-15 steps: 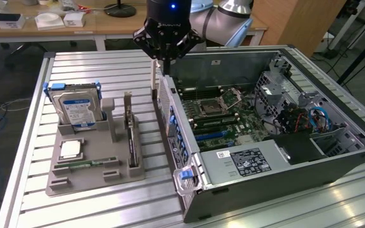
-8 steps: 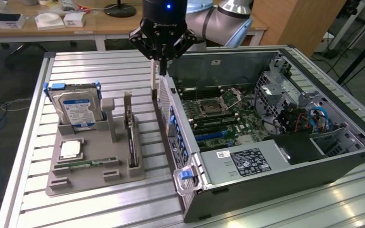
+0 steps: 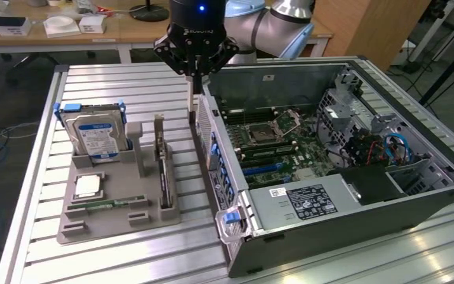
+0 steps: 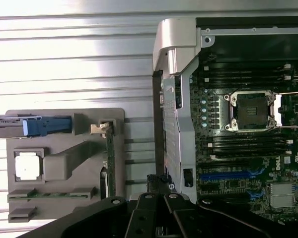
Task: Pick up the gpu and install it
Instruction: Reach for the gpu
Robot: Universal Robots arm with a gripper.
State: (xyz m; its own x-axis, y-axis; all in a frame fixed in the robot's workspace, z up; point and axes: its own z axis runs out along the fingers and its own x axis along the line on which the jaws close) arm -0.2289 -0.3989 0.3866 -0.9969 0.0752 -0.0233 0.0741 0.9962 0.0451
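Slatted metal surface (image 3: 93, 83) carries an open computer case (image 3: 219, 148). Beside the case's outer wall lies a grey tray (image 3: 109, 228). The gpu (image 3: 162, 171) stands on edge in the tray slot nearest the case. The gripper (image 3: 192, 109), jaws pressed together, hangs just outside that wall, apart from the gpu.

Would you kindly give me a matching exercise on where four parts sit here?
1 thin green circuit card (gpu)
2 boxy silver hard drive with blue label
3 square silver chip
4 narrow green memory stick

A standing on its long edge in a long groove
B standing on edge, nearest the open grey computer case
C flat in a square pocket
D upright, label facing the exterior view

Pairs: 1-B, 2-D, 3-C, 4-A
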